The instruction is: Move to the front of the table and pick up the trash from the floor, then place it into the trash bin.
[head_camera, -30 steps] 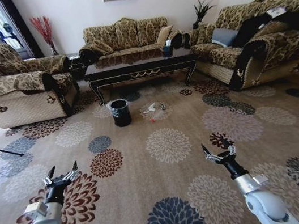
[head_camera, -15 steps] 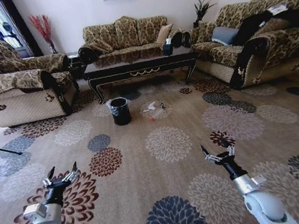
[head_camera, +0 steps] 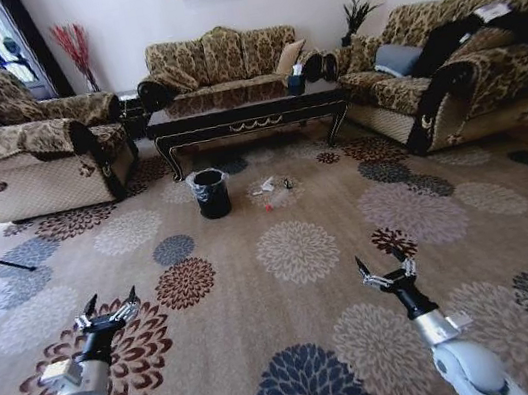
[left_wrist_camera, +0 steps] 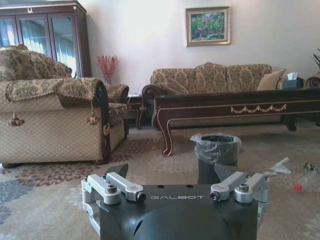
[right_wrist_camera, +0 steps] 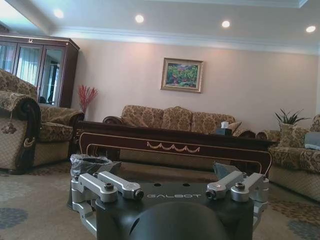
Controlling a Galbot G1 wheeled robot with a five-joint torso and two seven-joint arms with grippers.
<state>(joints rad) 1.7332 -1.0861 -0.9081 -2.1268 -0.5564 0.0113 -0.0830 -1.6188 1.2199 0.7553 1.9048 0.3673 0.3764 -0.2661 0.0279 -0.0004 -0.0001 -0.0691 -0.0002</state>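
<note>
The dark glossy table [head_camera: 247,117] stands ahead between the sofas, also seen as the table [left_wrist_camera: 235,107] and the table [right_wrist_camera: 175,145]. On the carpet in front of it lies the trash: a crumpled white paper [head_camera: 266,187], a red bit [head_camera: 268,208] and a small dark item [head_camera: 287,185]. The black lined trash bin [head_camera: 210,193] stands just left of them. The left wrist view shows the bin [left_wrist_camera: 216,155], white paper [left_wrist_camera: 280,167] and red bit [left_wrist_camera: 298,187]. My left gripper [head_camera: 111,302] and right gripper [head_camera: 381,264] hang open and empty, far short of the trash.
A patterned armchair [head_camera: 24,156] stands at the left, a sofa [head_camera: 221,61] behind the table and another sofa [head_camera: 456,74] at the right. A dark tissue box [head_camera: 296,88] sits on the table. Open flowered carpet [head_camera: 297,253] lies between me and the trash.
The whole head picture has shifted slightly, so the camera has moved. Both arms keep the same pose with open grippers.
</note>
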